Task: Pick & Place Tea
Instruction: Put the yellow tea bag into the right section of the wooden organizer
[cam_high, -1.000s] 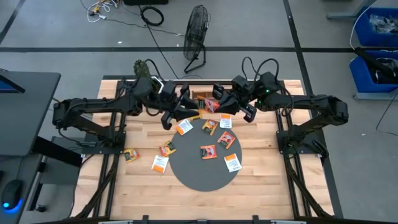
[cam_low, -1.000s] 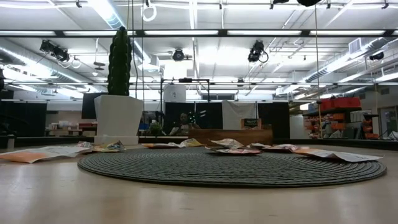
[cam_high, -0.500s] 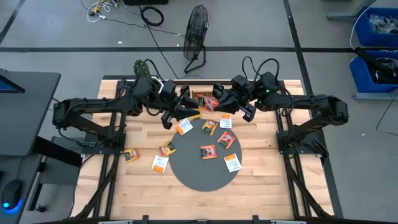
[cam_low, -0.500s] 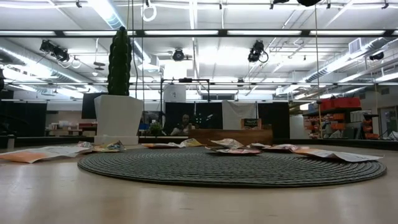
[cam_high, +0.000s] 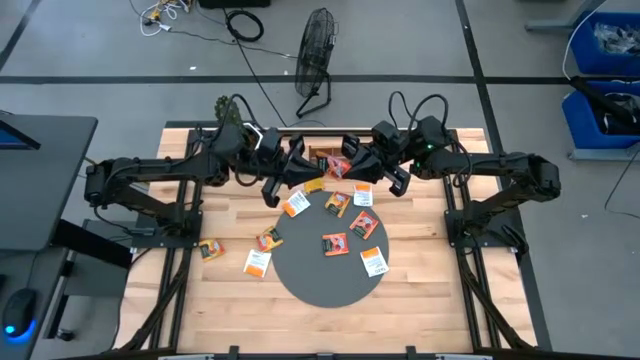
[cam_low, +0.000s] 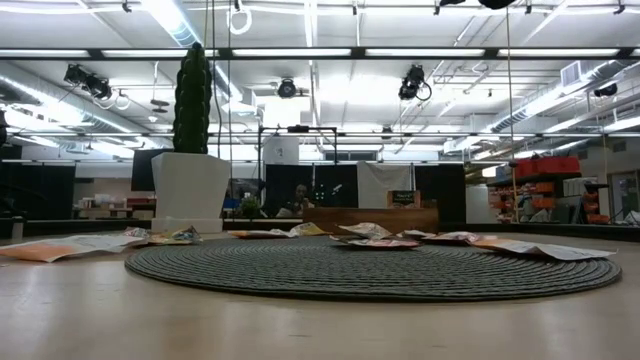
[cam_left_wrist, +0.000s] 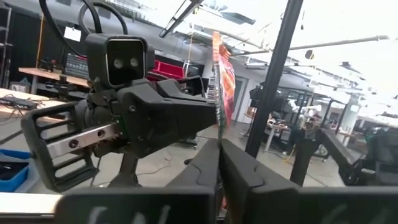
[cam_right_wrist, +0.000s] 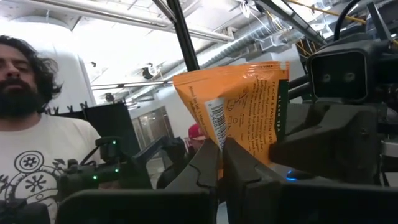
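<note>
One orange tea sachet (cam_right_wrist: 239, 115) is held up in the air between my two grippers, above the brown wooden tray (cam_high: 318, 152) at the table's far edge. My right gripper (cam_right_wrist: 221, 152) is shut on it. My left gripper (cam_left_wrist: 219, 149) is shut on it too, and its wrist view shows the sachet (cam_left_wrist: 221, 81) edge-on. In the high view the two grippers meet at the sachet (cam_high: 335, 168). Several other sachets lie flat on the dark round mat (cam_high: 330, 275) and on the wood to its left. The low view shows neither gripper. My left gripper pinches the sachet's edge (cam_left_wrist: 219, 132) between its two fingers. It comes nearly level from the table's left, and the sachet stands upright above the fingers, clear of the tray. My right gripper pinches the sachet's near edge, close to a corner (cam_right_wrist: 216, 135), between its two fingers. It comes nearly level from the table's right, and the sachet's printed face is turned toward its camera.
A cactus in a white pot (cam_high: 228, 108) stands at the table's far left corner. A fan (cam_high: 315, 50) stands on the floor beyond the table. A person (cam_right_wrist: 31, 143) shows in the room behind. The wood near the front edge is bare.
My left gripper has shut on the sachet that my right gripper holds up. Both arms have kept their place, and the sachet has stayed where it was.
</note>
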